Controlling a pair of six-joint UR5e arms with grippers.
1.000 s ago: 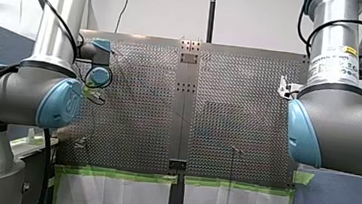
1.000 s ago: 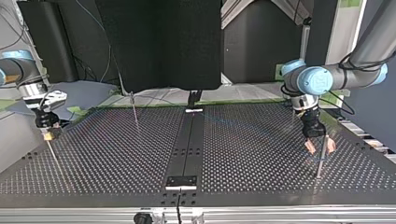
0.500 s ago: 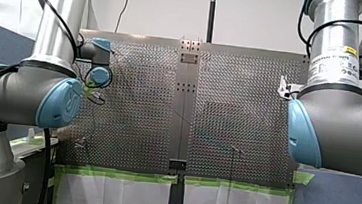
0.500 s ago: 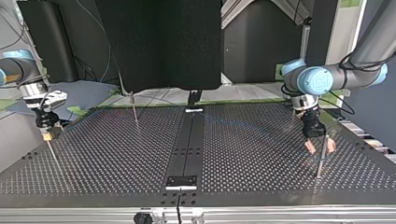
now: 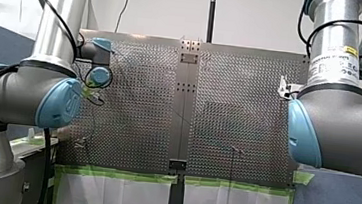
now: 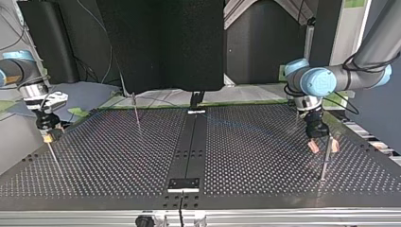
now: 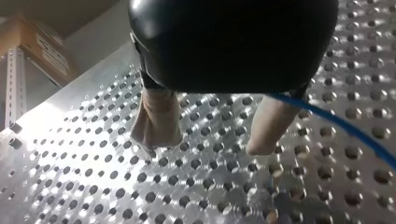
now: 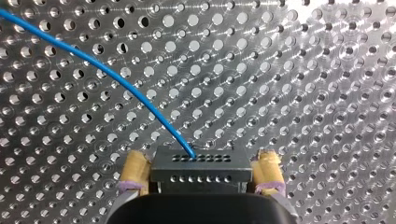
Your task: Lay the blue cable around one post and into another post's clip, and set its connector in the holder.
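In the right wrist view the black connector (image 8: 201,170) lies between the yellow pads (image 8: 135,170) of my right gripper (image 8: 201,161). The gripper is closed, its pads pressed against the connector's ends. The blue cable (image 8: 116,79) leaves the connector and curves away over the perforated plate. At the top view's left this gripper (image 6: 47,136) hangs low over a thin post (image 6: 53,153). My left gripper (image 7: 208,144) is open with nothing between its beige fingers; the cable (image 7: 345,128) runs past one finger. At the top view's right it (image 6: 323,146) is beside an upright post (image 6: 324,165).
A third thin post (image 6: 136,113) stands at the back of the table in the top view. A dark centre strip (image 6: 188,151) with a plate (image 6: 184,184) runs down the middle. Green tape (image 5: 121,174) edges the table in the front view.
My left gripper has stayed at about the same height beside its post. My right gripper has stayed almost where it was, low over its thin post.
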